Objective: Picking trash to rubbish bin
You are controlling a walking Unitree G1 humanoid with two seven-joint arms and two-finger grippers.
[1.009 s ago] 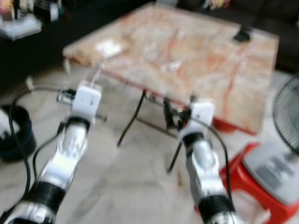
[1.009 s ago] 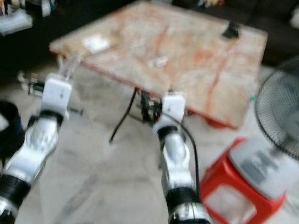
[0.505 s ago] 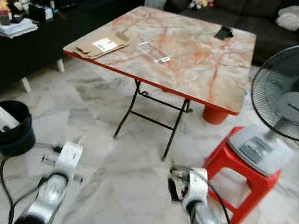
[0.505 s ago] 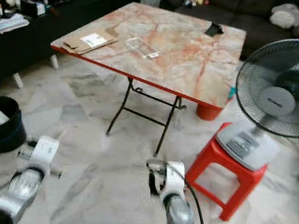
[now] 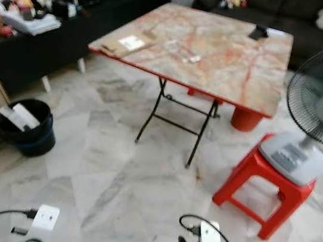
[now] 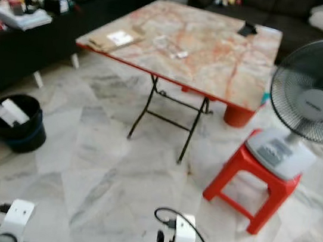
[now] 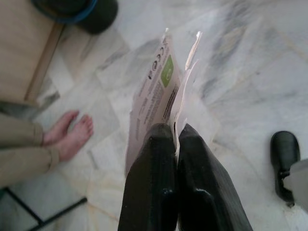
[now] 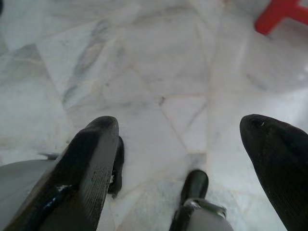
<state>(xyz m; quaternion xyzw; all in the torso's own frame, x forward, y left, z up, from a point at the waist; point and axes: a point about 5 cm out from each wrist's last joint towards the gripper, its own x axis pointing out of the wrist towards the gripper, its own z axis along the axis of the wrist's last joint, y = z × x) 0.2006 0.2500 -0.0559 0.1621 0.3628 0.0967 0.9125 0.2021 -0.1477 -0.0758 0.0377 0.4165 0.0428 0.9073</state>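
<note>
Moved: both arms now lower, at bottom edge.
Left end effector (image 7: pixel 174 139): clamps torn pinkish printed paper wrapper (image 7: pixel 161 91).
Right end effector (image 8: pixel 185 144): fingers spread.
Round black rubbish bin (image 5: pixel 25 126): left.

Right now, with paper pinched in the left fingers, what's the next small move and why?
Probably turn and step toward the black bin on the robot's left. The left gripper is shut on a torn paper wrapper, the right gripper is open with nothing in it, and the bin sits some way off across the marble floor.
</note>
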